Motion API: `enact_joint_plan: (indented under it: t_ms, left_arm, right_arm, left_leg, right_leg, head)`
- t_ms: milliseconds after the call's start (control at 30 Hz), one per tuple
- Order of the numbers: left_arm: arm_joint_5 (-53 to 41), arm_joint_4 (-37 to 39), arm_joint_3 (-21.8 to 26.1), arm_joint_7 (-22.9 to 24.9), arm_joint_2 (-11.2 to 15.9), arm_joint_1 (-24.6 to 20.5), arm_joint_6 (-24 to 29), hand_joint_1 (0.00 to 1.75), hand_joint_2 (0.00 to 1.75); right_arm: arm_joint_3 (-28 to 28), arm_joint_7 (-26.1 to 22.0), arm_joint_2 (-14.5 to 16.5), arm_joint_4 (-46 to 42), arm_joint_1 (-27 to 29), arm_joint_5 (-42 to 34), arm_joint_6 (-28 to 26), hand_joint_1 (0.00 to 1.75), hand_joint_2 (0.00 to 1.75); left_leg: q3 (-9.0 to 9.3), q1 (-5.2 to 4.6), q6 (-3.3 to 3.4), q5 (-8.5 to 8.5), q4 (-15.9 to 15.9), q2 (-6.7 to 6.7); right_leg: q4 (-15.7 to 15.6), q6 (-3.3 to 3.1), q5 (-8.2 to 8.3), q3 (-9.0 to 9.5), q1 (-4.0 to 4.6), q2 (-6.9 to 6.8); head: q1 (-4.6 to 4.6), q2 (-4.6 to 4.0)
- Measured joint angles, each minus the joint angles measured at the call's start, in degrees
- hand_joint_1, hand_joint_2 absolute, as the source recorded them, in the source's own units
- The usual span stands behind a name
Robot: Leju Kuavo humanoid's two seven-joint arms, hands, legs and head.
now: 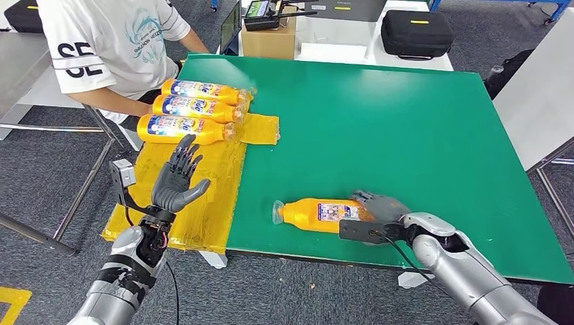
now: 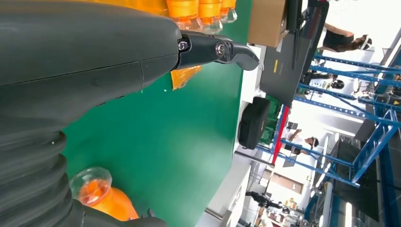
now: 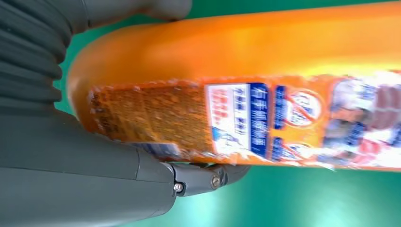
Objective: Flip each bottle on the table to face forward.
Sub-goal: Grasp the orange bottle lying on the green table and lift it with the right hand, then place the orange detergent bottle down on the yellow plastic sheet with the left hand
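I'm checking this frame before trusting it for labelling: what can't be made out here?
- The held bottle: its base is covered by the right hand in the head view; its label print is blurred in the right wrist view.
- Three bottles by the person: small print too small in the head view; bodies cut off by the edge in the left wrist view.
- Left hand: open; most fingers outside the left wrist view.

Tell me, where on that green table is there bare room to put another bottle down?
Most of the green table is bare: the whole stretch beyond the lone bottle in the right hand, out to the far and right edges. It is crowded at the far left corner, where three bottles lie side by side on the yellow sheet, beside the raised left hand.
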Motion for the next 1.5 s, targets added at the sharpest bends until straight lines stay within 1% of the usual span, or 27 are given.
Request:
enact_joint_plan:
  t_ms: [233,400,767,833,900,967,1033,1133,1233,1300,1367,1500]
  left_arm:
    - [0.0,0.7,0.1,0.0,0.0,-0.4,0.0,0.00,1.75]
    - [0.0,0.9,0.1,-0.1,0.0,-0.5,0.3,0.00,1.75]
    - [-0.1,0.9,0.1,-0.1,0.0,-0.5,0.6,0.00,1.75]
    - [-0.1,0.9,0.1,-0.1,0.0,-0.4,1.0,0.00,1.75]
    - [-0.2,0.6,0.3,-0.1,0.0,-0.2,1.8,0.00,1.75]
    - [-0.5,-0.1,0.5,0.0,0.1,0.3,3.0,0.00,1.75]
    - [-0.9,-1.3,0.7,0.3,0.1,1.1,4.8,0.00,1.75]
    - [-1.8,-3.0,0.8,0.8,0.0,1.7,7.9,0.00,1.75]
    - [-3.3,-3.6,0.6,0.9,-0.3,1.3,11.4,0.00,1.75]
    - [-4.2,-3.6,0.1,0.9,-0.7,0.6,13.6,0.00,1.75]
    - [-4.5,-3.6,-0.7,1.0,-1.2,-0.2,14.7,0.00,1.75]
    - [-1.2,-3.1,-2.2,2.3,-2.1,-1.8,13.5,0.00,1.75]
  right_arm:
    - [1.8,-0.4,-0.9,0.2,-1.7,-0.6,0.5,1.75,1.75]
    - [3.0,-1.5,-0.9,0.7,-2.7,-1.6,0.7,1.75,1.75]
    - [4.5,-2.0,-0.7,1.6,-4.2,-2.2,0.6,1.75,1.75]
    - [4.5,-2.1,-0.4,1.8,-4.2,-3.0,-0.8,1.75,1.75]
    - [3.8,-2.2,0.5,2.0,-3.4,-4.6,-4.5,1.75,1.75]
    - [1.8,-2.5,2.1,1.6,-1.4,-5.7,-9.8,1.75,1.75]
    - [-1.9,-3.0,4.5,0.1,1.8,-6.0,-14.9,1.75,1.75]
    - [-8.1,-4.5,9.2,-3.0,6.8,-5.4,-20.5,1.75,1.75]
    - [-13.4,-7.1,14.2,-5.5,10.8,-6.0,-25.2,1.75,1.75]
    - [-16.5,-8.9,17.8,-6.5,12.8,-7.7,-27.1,1.75,1.75]
    - [-18.6,-10.5,20.7,-6.9,14.3,-9.7,-28.0,1.75,1.75]
    - [-20.8,-14.3,24.6,-6.9,15.8,-13.6,-28.8,1.75,1.75]
  left_leg:
    - [0.00,0.01,0.00,0.00,0.0,-0.01]
    - [0.00,0.01,0.00,0.00,0.0,0.00]
    - [0.00,0.01,0.00,0.00,0.0,-0.01]
    - [0.00,0.01,0.00,0.00,0.0,-0.01]
    - [0.00,0.02,0.00,0.00,0.0,-0.01]
    - [0.00,0.04,-0.01,0.00,0.0,-0.02]
    - [-0.01,0.07,-0.02,-0.02,0.0,-0.02]
    - [-0.05,0.10,-0.04,-0.03,0.0,-0.01]
    - [-0.06,0.13,-0.05,-0.03,0.0,-0.02]
    - [-0.05,0.13,-0.05,-0.02,0.0,-0.01]
    - [-0.05,0.12,-0.05,-0.01,0.0,-0.02]
    - [-0.05,0.05,-0.03,0.00,0.0,0.03]
  right_leg:
    - [0.0,0.00,0.00,0.00,0.02,0.00]
    - [0.0,0.00,0.00,-0.01,0.01,0.00]
    - [0.0,0.00,0.00,0.00,0.01,-0.01]
    - [0.0,0.00,0.00,0.00,0.01,0.00]
    - [0.0,0.00,0.00,0.00,0.02,0.00]
    - [0.0,0.00,-0.01,0.00,0.04,-0.01]
    - [0.0,-0.01,-0.02,-0.02,0.06,-0.01]
    - [0.0,-0.03,-0.03,-0.07,0.08,0.00]
    - [0.0,-0.05,-0.05,-0.10,0.09,0.00]
    - [0.0,-0.05,-0.05,-0.10,0.09,0.00]
    - [0.0,-0.05,-0.04,-0.09,0.07,0.00]
    - [0.0,-0.03,-0.02,-0.09,0.02,0.01]
  head:
    - [0.00,0.00]
    - [-0.01,0.00]
    - [0.00,0.00]
    - [0.00,0.00]
    - [0.00,0.00]
    - [0.00,0.00]
    - [0.00,0.00]
    - [-0.01,0.00]
    - [0.00,0.00]
    - [0.00,0.00]
    - [0.01,0.00]
    - [0.01,-0.01]
